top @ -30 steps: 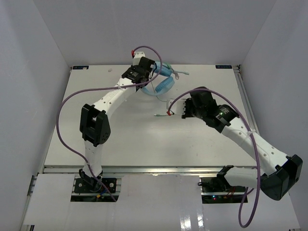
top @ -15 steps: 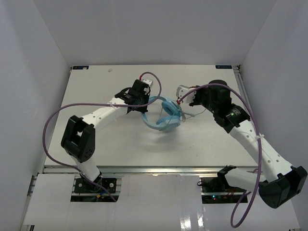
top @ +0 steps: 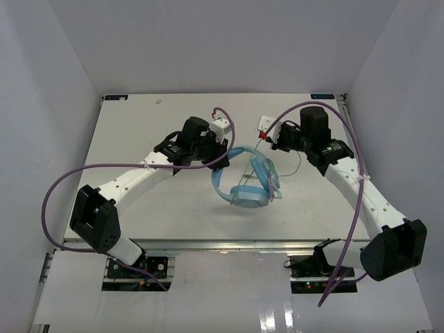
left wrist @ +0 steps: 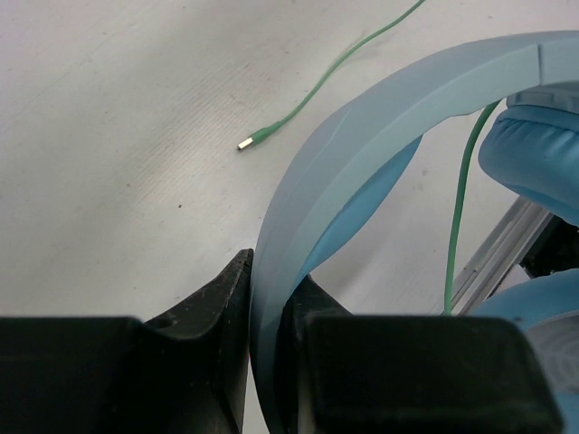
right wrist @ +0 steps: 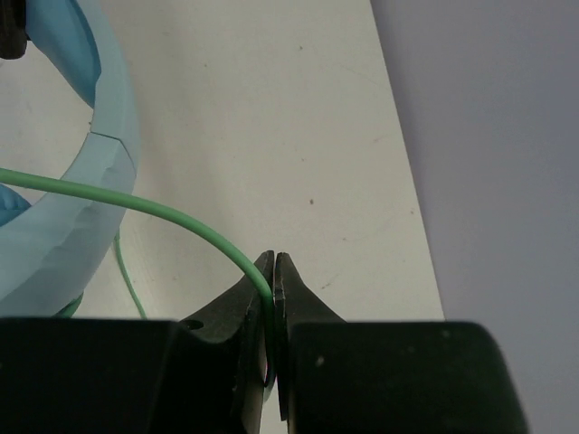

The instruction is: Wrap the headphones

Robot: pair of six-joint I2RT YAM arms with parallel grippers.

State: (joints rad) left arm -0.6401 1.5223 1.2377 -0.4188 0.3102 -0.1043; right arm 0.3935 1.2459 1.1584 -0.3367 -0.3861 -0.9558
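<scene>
The light blue headphones [top: 246, 182] hang tilted over the middle of the table. My left gripper [top: 223, 158] is shut on their headband [left wrist: 362, 145], which runs up between the two black fingers [left wrist: 270, 271]. Both ear cups show at the right of the left wrist view. The thin green cord [right wrist: 136, 206] arcs from the headphones into my right gripper [right wrist: 273, 262], which is shut on it; in the top view that gripper [top: 267, 139] is right of and behind the headband. The cord's small plug [left wrist: 246, 143] lies loose on the table.
The white table [top: 173, 201] is boxed in by white walls at the left, back and right. Thick purple cables [top: 69, 182] loop off both arms. The table's back edge runs nearest the right gripper.
The left arm has carried the headphones from the far middle of the table toward its centre. The right gripper has moved a little toward the back, holding the cord.
</scene>
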